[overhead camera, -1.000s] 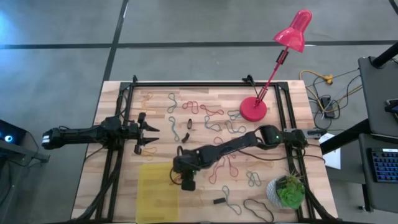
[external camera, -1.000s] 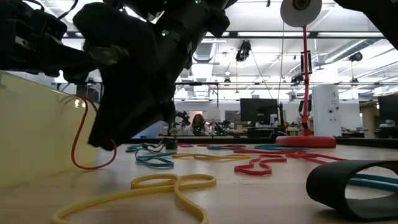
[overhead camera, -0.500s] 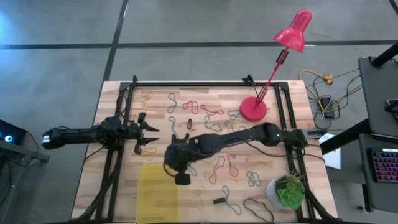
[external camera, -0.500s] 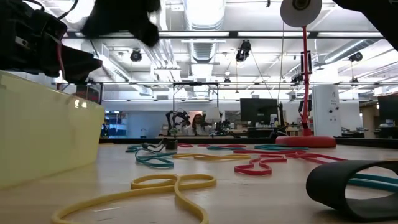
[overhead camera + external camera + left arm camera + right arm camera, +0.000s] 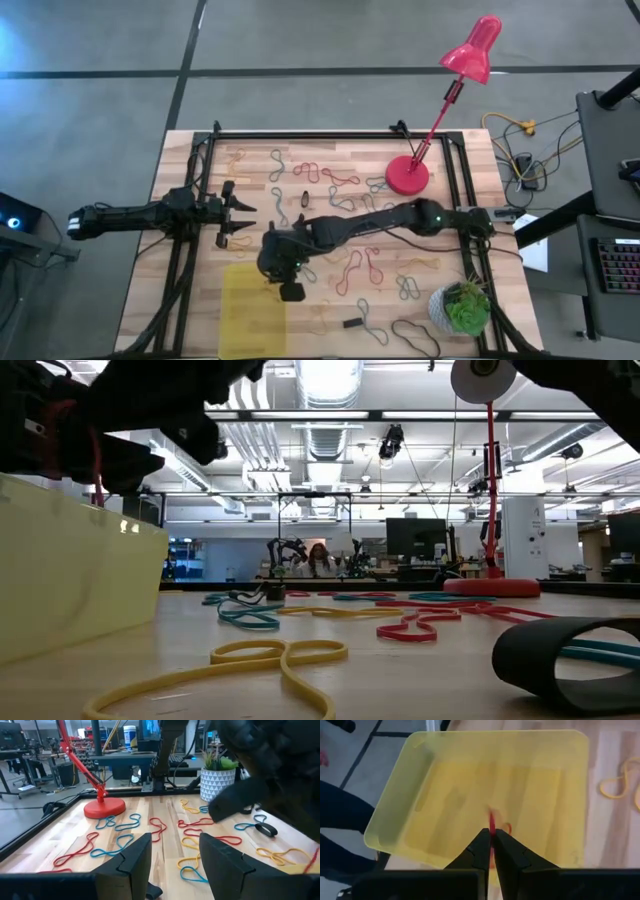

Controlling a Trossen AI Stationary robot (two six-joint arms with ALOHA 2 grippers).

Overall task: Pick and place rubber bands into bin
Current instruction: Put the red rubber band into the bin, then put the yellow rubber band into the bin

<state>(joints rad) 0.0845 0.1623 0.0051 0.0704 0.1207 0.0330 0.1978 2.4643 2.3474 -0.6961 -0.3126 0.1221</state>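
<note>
My right gripper (image 5: pixel 272 272) hangs over the far part of the translucent yellow bin (image 5: pixel 250 315), shut on a red rubber band (image 5: pixel 491 821). In the low view the band (image 5: pixel 97 455) dangles above the bin's wall (image 5: pixel 70 580). Many more rubber bands, such as a red one (image 5: pixel 352 272) and a yellow one (image 5: pixel 280 655), lie flat on the wooden table. My left gripper (image 5: pixel 172 860) waits open and level at the table's left side (image 5: pixel 240 215), holding nothing. My right gripper pinches the red band's upper end (image 5: pixel 492 831) between its two fingertips, slanting down from the table's right. The rest of the band hangs slack below the fingers, clear of the table, over the inside of the bin (image 5: pixel 470 790).
A pink desk lamp (image 5: pixel 408 176) stands at the far right and a potted plant (image 5: pixel 462 308) at the near right. A black loop (image 5: pixel 570 660) and small dark blocks (image 5: pixel 352 322) lie among the bands. A yellow band (image 5: pixel 620 780) lies beside the bin.
My right gripper has risen from the table beside the bin and gone a little toward the table's left edge, over the bin. The red band, whose loop lay on the table next to the bin wall, has come up with it and hangs clear.
</note>
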